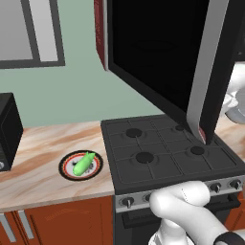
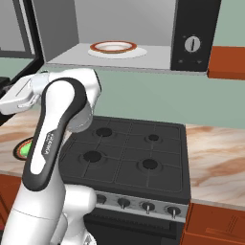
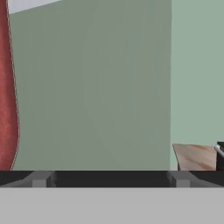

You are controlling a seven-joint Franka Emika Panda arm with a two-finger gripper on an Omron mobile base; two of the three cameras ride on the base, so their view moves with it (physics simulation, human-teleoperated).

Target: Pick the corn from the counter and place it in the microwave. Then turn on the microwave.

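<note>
Here the gripper (image 3: 109, 177) stands with its jaws spread wide, the two dark finger tips (image 3: 39, 178) far apart at the bottom of the hand view, nothing held between them and nothing touched. Beyond them lies the plain green wall (image 3: 96, 87), with a strip of the microwave's dark-red handle at the left edge and a small patch of counter at the lower right.

There is one corn (image 1: 83, 163), bright green, lying on one round black-and-red-rimmed plate (image 1: 67, 173) on the counter (image 1: 43, 143), in the lower left of the left base view, just left of the black gas stovetop (image 1: 162, 153). That stovetop has four burners. One microwave (image 2: 191, 33) hangs along the top of the right base view, its door (image 1: 158, 52) swung open; inside, one white red-rimmed plate (image 2: 113, 47) rests on the floor of the cavity, and one round knob (image 2: 192, 44) sits on the panel at the right.

The corn is well apart from the jaws: in the right base view it peeks out at the left edge, low behind the arm (image 2: 52, 134).
</note>
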